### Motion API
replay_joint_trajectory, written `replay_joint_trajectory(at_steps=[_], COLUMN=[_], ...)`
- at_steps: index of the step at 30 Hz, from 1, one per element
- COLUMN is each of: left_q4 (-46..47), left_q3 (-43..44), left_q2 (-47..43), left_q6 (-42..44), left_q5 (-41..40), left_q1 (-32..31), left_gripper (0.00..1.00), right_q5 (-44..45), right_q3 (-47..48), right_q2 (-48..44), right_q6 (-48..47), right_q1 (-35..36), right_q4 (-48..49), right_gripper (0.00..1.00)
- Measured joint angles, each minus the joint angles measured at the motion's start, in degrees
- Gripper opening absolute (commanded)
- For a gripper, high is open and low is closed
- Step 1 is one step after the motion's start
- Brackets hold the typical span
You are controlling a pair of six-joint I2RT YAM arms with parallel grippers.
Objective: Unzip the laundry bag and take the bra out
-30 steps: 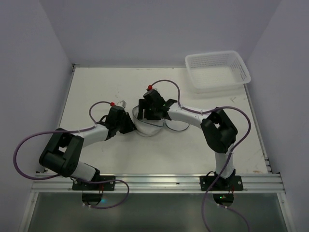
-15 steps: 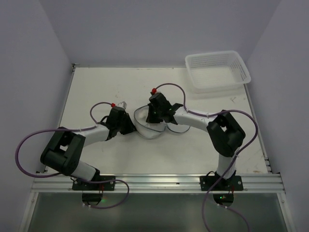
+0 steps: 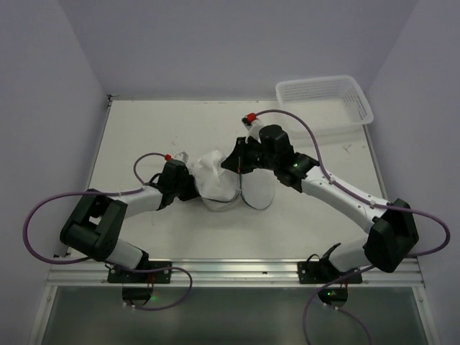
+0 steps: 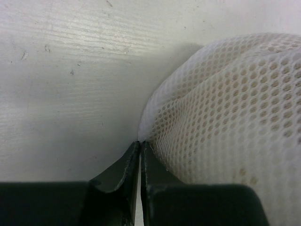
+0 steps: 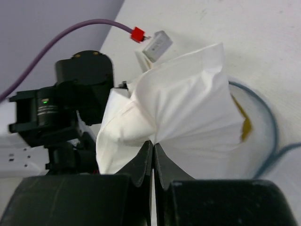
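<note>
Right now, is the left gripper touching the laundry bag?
Touching. Left wrist view: left gripper shut, tips pinching the laundry bag at its mesh edge.

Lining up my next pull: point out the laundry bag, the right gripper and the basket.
laundry bag [image 4: 235, 94], left wrist view, mesh side.
right gripper [image 5: 153, 143], right wrist view, between fingertips pinching white fabric [image 5: 188, 94].
basket [image 3: 316, 80], top view, far rim.

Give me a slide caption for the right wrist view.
Right gripper shut on tented white fabric, blue-grey zipper line curving on the table beside it.
</note>
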Motion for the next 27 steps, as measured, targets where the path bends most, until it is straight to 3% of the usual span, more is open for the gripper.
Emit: replay_joint_trajectory(at_steps=[10, 21, 27], left_q4=[-0.7, -3.7, -4.1], left_q3=[-0.1, -0.1, -0.1], left_q2=[-0.6, -2.8, -2.8], left_q6=[0.0, 0.0, 0.0], left_q5=[-0.3, -1.3, -1.3], left_q1=[0.0, 0.0, 0.0], left_gripper=[0.08, 0.09, 0.09], right_q5=[-10.6, -10.8, -7.8], right_q3=[2.7, 20.6, 33.1], right_q2=[-6.1, -9.6, -6.1], right_q6=[0.4, -1.3, -3.7], right_q1=[-3.5, -18.4, -29.9], right_q4=[1.8, -4.5, -8.9], right_gripper=[0.0, 0.0, 0.0])
